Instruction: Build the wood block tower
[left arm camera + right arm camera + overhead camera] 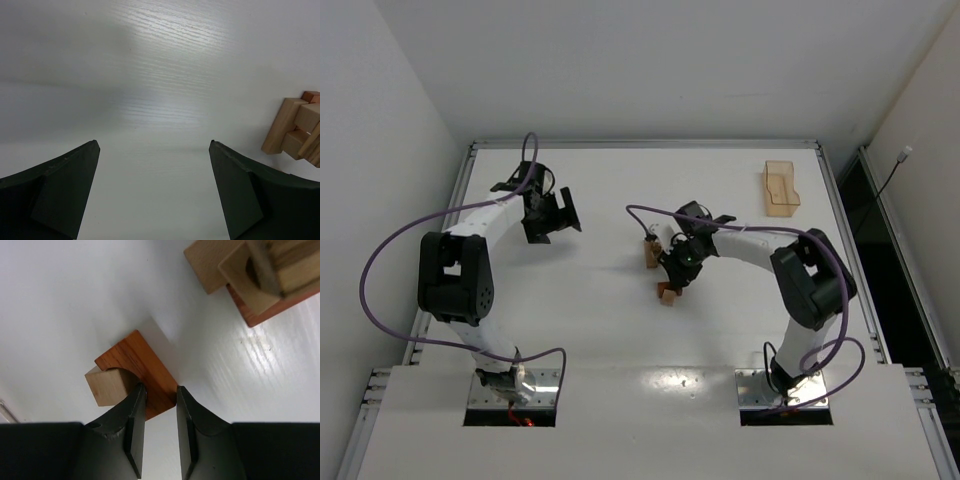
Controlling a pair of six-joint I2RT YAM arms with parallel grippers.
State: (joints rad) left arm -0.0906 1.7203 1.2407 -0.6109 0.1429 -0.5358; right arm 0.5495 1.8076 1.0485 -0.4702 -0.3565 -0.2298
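Observation:
A reddish-brown arch [150, 365] lies on the white table with a light tan cube [105, 385] in its hollow; both show in the top view [667, 292]. My right gripper [160, 387] is shut on one leg of the arch, with one finger in the hollow and the other outside; it also shows in the top view [676, 277]. A small pile of tan and reddish-brown blocks [250, 280] stands just beyond, also in the top view [651, 250] and at the right edge of the left wrist view [297, 130]. My left gripper [154, 142] is open and empty over bare table, left of the pile [552, 215].
A translucent tan open tray [781, 187] sits at the back right of the table. Purple cables loop off both arms. The table's metal rim [650, 145] runs along the back.

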